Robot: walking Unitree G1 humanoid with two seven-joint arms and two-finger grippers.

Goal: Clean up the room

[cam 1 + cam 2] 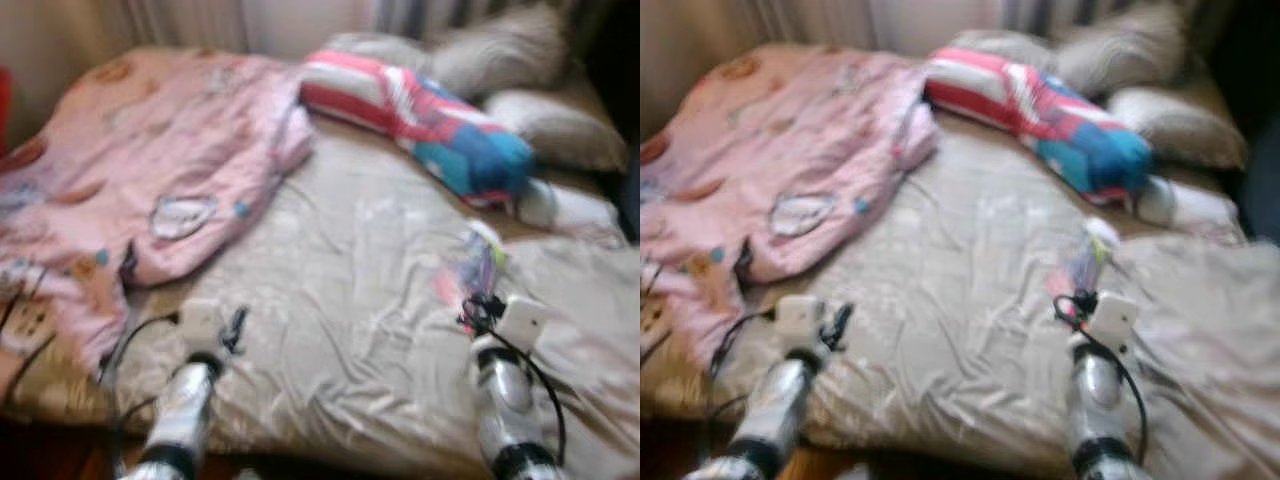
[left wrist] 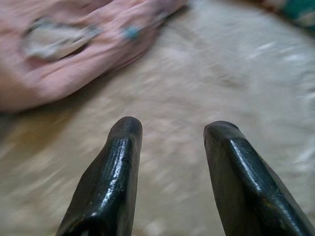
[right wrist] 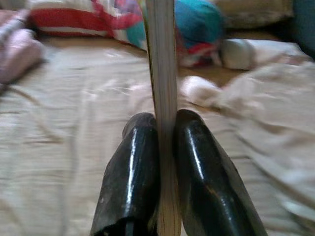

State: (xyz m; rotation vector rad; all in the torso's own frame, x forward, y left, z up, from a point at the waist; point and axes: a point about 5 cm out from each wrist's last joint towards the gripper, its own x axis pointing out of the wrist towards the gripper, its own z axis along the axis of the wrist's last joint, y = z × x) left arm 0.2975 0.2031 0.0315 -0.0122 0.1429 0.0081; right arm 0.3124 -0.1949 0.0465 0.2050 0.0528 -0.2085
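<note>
Spreading beneath both arms, the rumpled bed (image 1: pixel 340 300) is being cleared, a thin book (image 3: pixel 162 73) being pinched edge-on between the pressed fingers of the right gripper (image 3: pixel 166 123), while the left gripper (image 2: pixel 172 130) is held spread and empty, so a resting place for it is judged needed next.

**A bedroom in a home**

You're looking at a bed (image 1: pixel 330 330) covered by a rumpled beige sheet. A pink patterned quilt (image 1: pixel 150 170) lies bunched along its left edge, a striped red-and-blue cushion (image 1: pixel 420 115) and grey pillows (image 1: pixel 540 110) sit toward the far right corner, curtains (image 1: pixel 200 20) behind.
</note>
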